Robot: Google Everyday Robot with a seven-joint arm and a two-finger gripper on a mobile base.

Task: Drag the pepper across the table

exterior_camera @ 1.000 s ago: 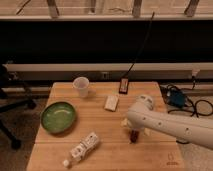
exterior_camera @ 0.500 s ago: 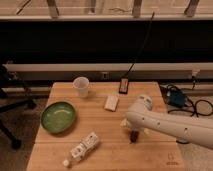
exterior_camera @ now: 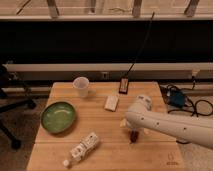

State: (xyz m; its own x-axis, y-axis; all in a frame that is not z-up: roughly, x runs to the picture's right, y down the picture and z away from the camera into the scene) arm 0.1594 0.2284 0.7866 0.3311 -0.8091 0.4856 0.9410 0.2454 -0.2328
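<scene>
While the arm reaches in from the right, the gripper (exterior_camera: 128, 128) sits low over the right-centre of the table (exterior_camera: 100, 125), fingers spread apart and clamped on nothing. The pepper (exterior_camera: 134, 137) lies on the wood just beneath it, partly hidden; contact cannot be confirmed. Risk noted: the pepper is small and rounded, so a sideways pull may let it roll free. A leftward drag could strike the bottle (exterior_camera: 82, 148).

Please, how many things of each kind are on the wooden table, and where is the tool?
Green bowl: 1
White cup: 1
Plastic bottle: 1
Pepper: 1
Black-and-red device: 1
Small white block: 1
Total: 6
The tool is just over the pepper, right of the bottle.
</scene>
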